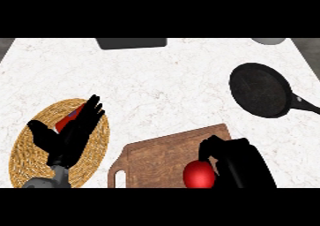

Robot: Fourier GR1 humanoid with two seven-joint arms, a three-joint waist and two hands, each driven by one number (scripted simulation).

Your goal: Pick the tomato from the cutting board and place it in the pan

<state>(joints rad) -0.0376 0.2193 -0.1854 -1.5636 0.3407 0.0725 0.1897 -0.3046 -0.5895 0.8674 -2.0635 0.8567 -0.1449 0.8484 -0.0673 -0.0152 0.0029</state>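
**A:** so where's the tomato (199,174) in the head view?

**B:** bottom center, on the cutting board (162,159) near its right edge. The right hand (237,161) has its fingers (211,148) curled over it from the right, touching.

**A:** and the pan (261,89)?

**B:** upper right, well apart, with open bench (162,88) between. The left hand (74,132) is at lower left, around a red item, over a woven mat (32,167).
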